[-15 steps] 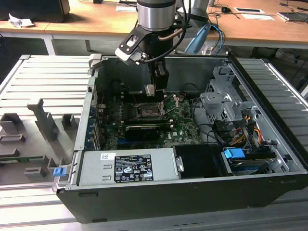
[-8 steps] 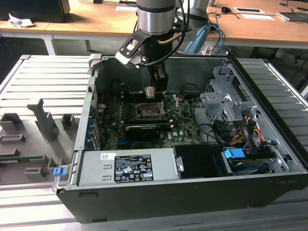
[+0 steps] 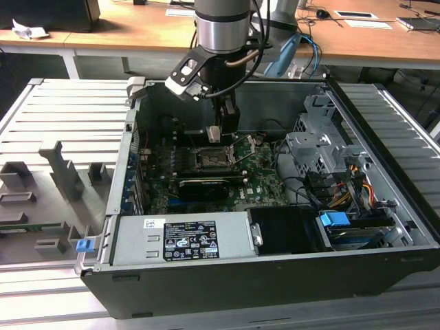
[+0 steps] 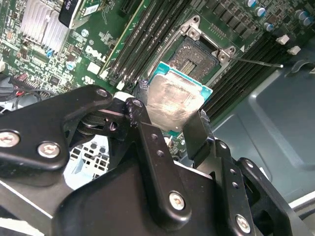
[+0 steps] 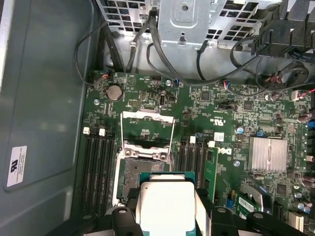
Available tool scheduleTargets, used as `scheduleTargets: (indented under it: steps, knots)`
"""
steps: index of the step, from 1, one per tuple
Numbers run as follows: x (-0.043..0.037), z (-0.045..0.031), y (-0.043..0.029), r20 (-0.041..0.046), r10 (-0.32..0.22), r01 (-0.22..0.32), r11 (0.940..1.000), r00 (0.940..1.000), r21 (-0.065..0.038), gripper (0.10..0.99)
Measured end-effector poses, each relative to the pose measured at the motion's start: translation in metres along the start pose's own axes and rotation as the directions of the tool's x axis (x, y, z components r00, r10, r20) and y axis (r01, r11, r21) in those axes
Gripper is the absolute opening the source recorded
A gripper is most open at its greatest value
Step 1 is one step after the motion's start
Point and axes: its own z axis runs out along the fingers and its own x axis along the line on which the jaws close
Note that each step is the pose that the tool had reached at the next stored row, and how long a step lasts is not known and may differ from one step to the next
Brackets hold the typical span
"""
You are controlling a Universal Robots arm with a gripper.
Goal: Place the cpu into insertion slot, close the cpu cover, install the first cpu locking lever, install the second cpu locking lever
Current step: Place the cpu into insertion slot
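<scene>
My gripper (image 4: 170, 115) is shut on the cpu (image 4: 174, 101), a square silvery chip with a teal edge, clamped between the two black fingers (image 4: 140, 123). In the first wrist view the cpu (image 5: 165, 201) hangs over the near edge of the insertion slot (image 5: 141, 169), a dark square socket with a silvery rim. The cpu cover (image 5: 147, 124) stands flipped open beyond the slot, with a thin wire lever (image 5: 172, 135) raised beside it. In the exterior view the gripper (image 3: 215, 134) hovers just above the insertion slot (image 3: 210, 159) inside the case.
The open computer case (image 3: 206, 282) surrounds the green motherboard (image 5: 221, 108). Memory slots (image 5: 98, 162) flank the socket on both sides. A finned heatsink (image 5: 268, 153), a drive cage (image 3: 320, 148) with cables and a black expansion card (image 3: 203, 185) lie nearby.
</scene>
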Motion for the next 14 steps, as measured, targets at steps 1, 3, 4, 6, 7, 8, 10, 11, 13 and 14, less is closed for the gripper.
scheduleTargets:
  steps: [1, 3, 4, 6, 7, 8, 10, 11, 13, 14]
  knots:
    - [0.0000, 0.0019, -0.0002, 0.0000, 0.001, -0.001, 1.0000, 1.0000, 0.000, 0.529]
    - [-0.0001, 0.0043, -0.0004, 0.0002, 0.001, -0.001, 1.0000, 1.0000, 0.000, 0.529]
    - [-0.0001, 0.0049, -0.0004, 0.0002, 0.001, -0.001, 1.0000, 1.0000, 0.000, 0.529]
    - [-0.0001, 0.0057, -0.0005, 0.0003, 0.001, -0.001, 1.0000, 1.0000, 0.000, 0.529]
    - [-0.0001, 0.0061, -0.0006, 0.0004, 0.001, -0.001, 1.0000, 1.0000, 0.000, 0.529]
    - [-0.0001, 0.0063, -0.0006, 0.0003, 0.001, -0.001, 1.0000, 1.0000, 0.000, 0.529]
    - [-0.0001, 0.0068, -0.0006, 0.0002, 0.001, -0.001, 1.0000, 1.0000, 0.000, 0.529]
    - [-0.0001, 0.0072, -0.0007, 0.0002, 0.001, -0.001, 1.0000, 1.0000, 0.000, 0.529]
    - [-0.0001, 0.0078, -0.0007, 0.0001, 0.001, -0.001, 1.0000, 1.0000, 0.000, 0.529]
    - [-0.0001, 0.0080, -0.0007, 0.0002, 0.001, -0.001, 1.0000, 1.0000, 0.000, 0.529]
